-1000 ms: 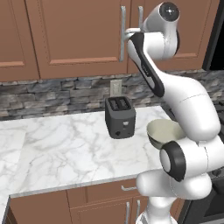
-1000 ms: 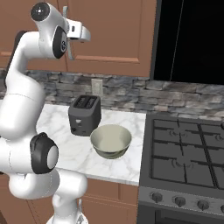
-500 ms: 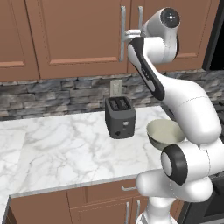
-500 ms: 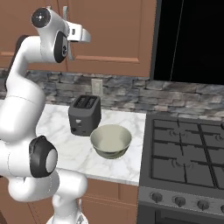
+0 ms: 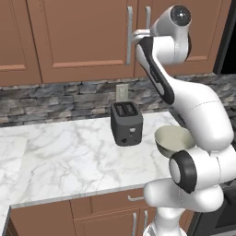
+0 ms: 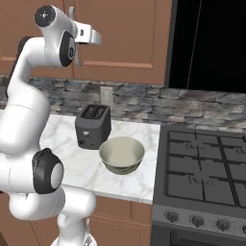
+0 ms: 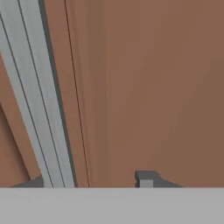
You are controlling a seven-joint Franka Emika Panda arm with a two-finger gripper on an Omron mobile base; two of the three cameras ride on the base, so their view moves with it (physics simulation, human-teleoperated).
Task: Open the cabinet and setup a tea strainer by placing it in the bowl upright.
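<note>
The gripper (image 5: 133, 34) is now closing around the silver handle (image 5: 129, 34) of the right door; a second ago its jaws were wide, and a firm hold I cannot confirm. So the cabinet (image 5: 78, 37), reddish-brown and panelled, is still shut. The beige bowl (image 5: 173, 140) is waiting far below the gripper.

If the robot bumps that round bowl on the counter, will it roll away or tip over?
The smooth beige-cream bowl sits upright on the white marble counter, so it would probably slide rather than roll. Its wide, low shape suggests tipping is unlikely. It looks hard and glossy, so perhaps slippery to grip.
</note>
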